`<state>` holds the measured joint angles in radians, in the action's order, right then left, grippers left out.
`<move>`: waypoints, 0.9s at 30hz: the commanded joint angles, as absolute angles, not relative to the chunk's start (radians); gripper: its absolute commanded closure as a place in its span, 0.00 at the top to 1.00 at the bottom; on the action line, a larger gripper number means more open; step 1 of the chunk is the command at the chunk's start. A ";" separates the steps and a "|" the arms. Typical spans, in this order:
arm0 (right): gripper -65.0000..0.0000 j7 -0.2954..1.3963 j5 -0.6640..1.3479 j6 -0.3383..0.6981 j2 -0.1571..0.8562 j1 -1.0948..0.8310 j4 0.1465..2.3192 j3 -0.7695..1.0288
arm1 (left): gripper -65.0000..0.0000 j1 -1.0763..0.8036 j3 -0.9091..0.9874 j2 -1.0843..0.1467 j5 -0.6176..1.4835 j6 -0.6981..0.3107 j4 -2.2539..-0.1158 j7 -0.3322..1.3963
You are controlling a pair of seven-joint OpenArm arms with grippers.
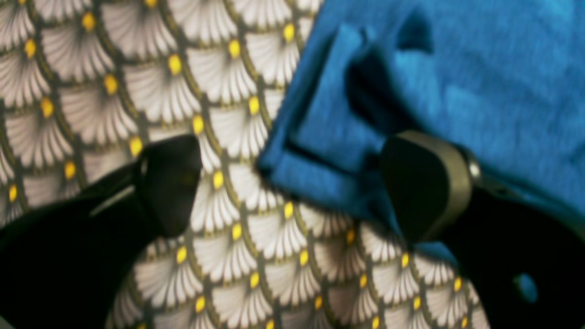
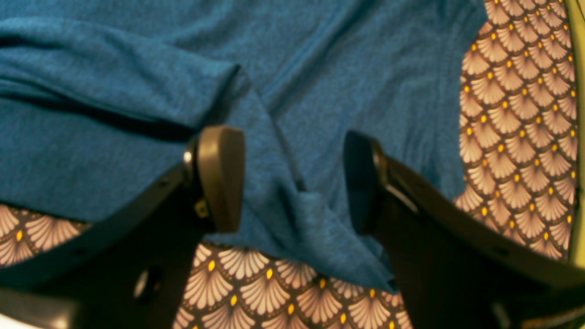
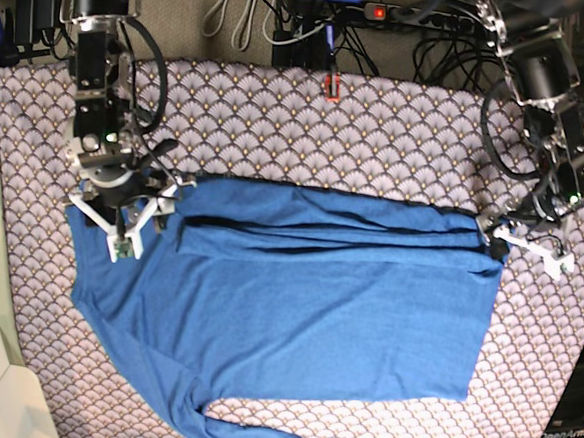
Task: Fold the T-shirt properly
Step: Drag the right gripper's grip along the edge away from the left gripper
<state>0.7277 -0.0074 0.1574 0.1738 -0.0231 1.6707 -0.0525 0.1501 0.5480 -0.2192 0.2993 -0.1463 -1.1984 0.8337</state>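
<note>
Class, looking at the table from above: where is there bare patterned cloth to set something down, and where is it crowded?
Free: the strip of scallop-patterned grey-white cloth between the cable-cluttered back edge and the plain medium-blue long-sleeved knit T-shirt; a smaller patch by the front right corner, beside the shirt's hem. Crowded: the middle, under the shirt, and both its upper corners, where the left pincer and right pincer sit.

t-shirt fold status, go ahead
Left gripper open at the hem corner. Right gripper open, straddling a ridge of the plain blue knit T-shirt. Nothing in the way.

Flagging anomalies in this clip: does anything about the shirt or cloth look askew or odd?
Nothing damaged. The T-shirt is half folded: its far edge lies doubled in uneven ridges, and one sleeve trails loose toward the near edge of the patterned cloth.
</note>
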 commanded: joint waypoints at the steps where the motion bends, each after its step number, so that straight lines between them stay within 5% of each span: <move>1: 0.55 0.705 -0.007 0.153 0.191 -0.015 1.689 -0.050 | 0.99 0.166 0.549 -0.229 0.306 -0.139 -1.185 0.845; 20: 0.54 0.704 -0.007 0.153 0.199 -0.021 1.693 -0.048 | 0.95 0.166 0.409 -0.229 0.312 -0.139 -1.161 0.842; 23: 0.54 0.704 -0.007 0.153 0.199 -0.018 1.693 -0.044 | 0.74 0.166 0.409 -0.229 0.312 -0.140 -1.161 0.842; 27: 0.54 0.702 -0.007 0.154 0.194 -0.013 1.693 0.033 | 0.31 0.166 0.409 -0.229 0.312 -0.140 -1.161 0.843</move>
<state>0.7223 -0.0040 0.1574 0.1852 -0.0311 1.6718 0.0307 0.1635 0.4156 -0.2348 0.2897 -0.1307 -1.1603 0.7906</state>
